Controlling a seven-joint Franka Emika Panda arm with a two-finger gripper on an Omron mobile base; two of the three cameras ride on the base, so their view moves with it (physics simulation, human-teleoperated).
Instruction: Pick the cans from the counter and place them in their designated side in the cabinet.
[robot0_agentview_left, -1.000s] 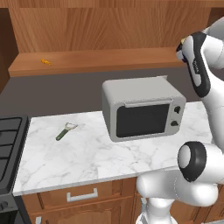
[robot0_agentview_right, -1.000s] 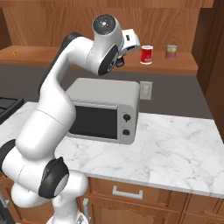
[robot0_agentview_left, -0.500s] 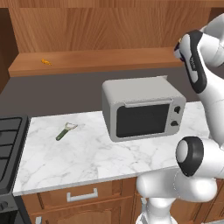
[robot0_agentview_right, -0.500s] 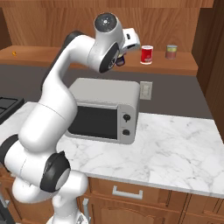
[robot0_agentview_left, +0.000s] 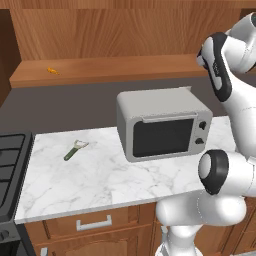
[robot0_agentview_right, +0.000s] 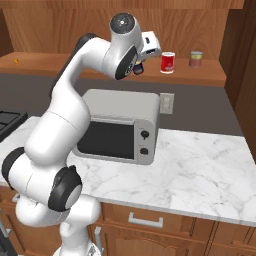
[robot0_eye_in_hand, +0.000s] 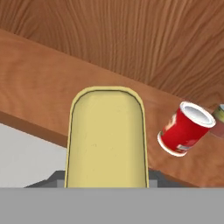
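My gripper (robot0_agentview_right: 139, 68) is shut on the squat dark blue can (robot0_agentview_right: 138, 69), held just in front of the cabinet shelf (robot0_agentview_right: 60, 65) and left of the red can (robot0_agentview_right: 168, 62). In the hand view the held can's yellow top (robot0_eye_in_hand: 106, 135) covers the lower middle, with the wooden shelf (robot0_eye_in_hand: 35, 78) behind it. The red can (robot0_eye_in_hand: 186, 129), white-rimmed, stands on the shelf to the right, apart from the held one. The marble counter (robot0_agentview_right: 200, 165) lies below; the counter (robot0_agentview_left: 90, 175) carries no cans.
A pale greenish can (robot0_agentview_right: 196, 59) stands right of the red one. The grey microwave (robot0_agentview_right: 120, 125) sits on the counter under my hand. A peeler (robot0_agentview_left: 75, 149) lies on the marble by the black stove (robot0_agentview_left: 10, 170). A small orange bit (robot0_agentview_left: 52, 70) lies on the shelf's left end.
The upper arm has edged slightly to the left with the blue can still held. The red can has not moved.
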